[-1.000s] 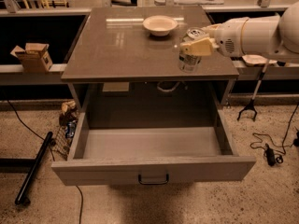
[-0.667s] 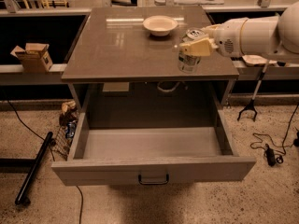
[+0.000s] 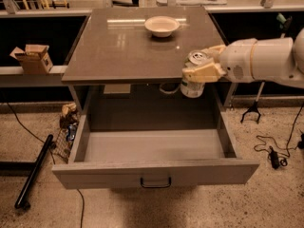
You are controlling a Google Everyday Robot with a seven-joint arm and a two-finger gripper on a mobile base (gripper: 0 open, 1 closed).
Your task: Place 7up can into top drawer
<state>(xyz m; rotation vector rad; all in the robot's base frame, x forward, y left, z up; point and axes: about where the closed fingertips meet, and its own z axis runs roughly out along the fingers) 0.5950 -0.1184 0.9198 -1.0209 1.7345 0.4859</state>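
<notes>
Grey tabletop (image 3: 123, 51), speckled floor (image 3: 266, 203); gripper (image 3: 195, 63) holds 7up can (image 3: 192, 88) at front edge.

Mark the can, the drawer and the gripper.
can (image 3: 192, 88): camera view, on its lower body, below the jaws.
drawer (image 3: 95, 171): camera view, on the left part of its front panel.
gripper (image 3: 194, 63): camera view, between the jaws, shut on the can at the table's (image 3: 118, 51) front edge.

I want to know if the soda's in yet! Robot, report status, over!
Hand shut on 7up can, held above the open top drawer, right rear side. Can not in yet. Nothing seen blocking the drop.
</notes>
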